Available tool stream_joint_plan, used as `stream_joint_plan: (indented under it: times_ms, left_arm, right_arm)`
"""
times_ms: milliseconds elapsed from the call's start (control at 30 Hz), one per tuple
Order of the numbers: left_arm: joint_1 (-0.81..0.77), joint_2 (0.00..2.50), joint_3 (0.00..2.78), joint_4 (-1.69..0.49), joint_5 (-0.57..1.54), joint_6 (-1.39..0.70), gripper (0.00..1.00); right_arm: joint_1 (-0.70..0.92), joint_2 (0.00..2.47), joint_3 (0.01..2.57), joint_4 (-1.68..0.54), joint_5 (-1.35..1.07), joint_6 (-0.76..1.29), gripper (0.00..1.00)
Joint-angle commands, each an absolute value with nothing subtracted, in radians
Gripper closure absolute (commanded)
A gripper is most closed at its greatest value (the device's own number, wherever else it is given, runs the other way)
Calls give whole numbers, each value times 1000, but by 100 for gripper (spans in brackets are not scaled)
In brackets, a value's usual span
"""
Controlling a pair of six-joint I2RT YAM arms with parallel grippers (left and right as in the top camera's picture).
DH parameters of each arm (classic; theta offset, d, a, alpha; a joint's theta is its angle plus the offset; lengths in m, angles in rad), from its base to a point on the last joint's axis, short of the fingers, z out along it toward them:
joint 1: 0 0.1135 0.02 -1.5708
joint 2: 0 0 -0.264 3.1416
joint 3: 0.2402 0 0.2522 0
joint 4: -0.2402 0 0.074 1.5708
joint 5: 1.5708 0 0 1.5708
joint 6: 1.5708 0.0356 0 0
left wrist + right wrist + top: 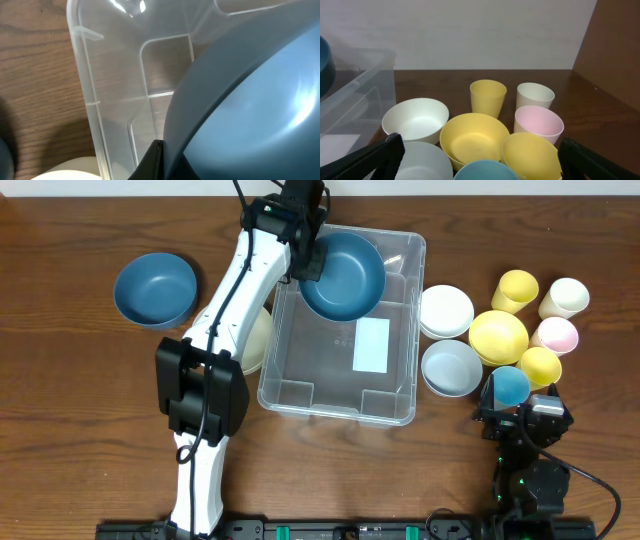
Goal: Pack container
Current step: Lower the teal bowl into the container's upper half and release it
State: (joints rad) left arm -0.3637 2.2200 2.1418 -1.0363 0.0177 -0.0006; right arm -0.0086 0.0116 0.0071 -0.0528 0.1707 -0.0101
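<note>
The right end effector [482,157] sits nearest, at the right side of the surface [80,390]. Its jaws are spread wide with nothing between them. Just beyond its fingers stands a tight cluster: a blue cup [510,387], a low yellow cup [540,365] and a pale bowl [451,368]. Behind these are a yellow bowl [498,337], a pink cup [555,335] and a white bowl [446,311]. Farthest back are a tall yellow cup [515,290] and a cream cup [565,297].

The container [335,412] stands upright mid-surface, just left of the pale and white bowls, with a white label [371,345] on its base. A cream bowl [258,340] lies just beside its left wall, half hidden under the left arm.

The left end effector [303,270] is clamped on the rim of a blue bowl [345,275] — tilted, over the container's far half. A second blue bowl [154,288] rests well apart at far left.
</note>
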Motion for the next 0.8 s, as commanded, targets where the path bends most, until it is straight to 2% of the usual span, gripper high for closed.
stream_joint_plan:
  times_ms: [0, 767]
  left_arm:
    - [-358, 2229, 2156, -1039, 6, -5, 94]
    - [-358, 2229, 2156, -1039, 7, -5, 94]
  right_arm:
    - [1, 5, 6, -56, 176, 3, 1]
    - [1, 5, 6, -56, 176, 3, 1]
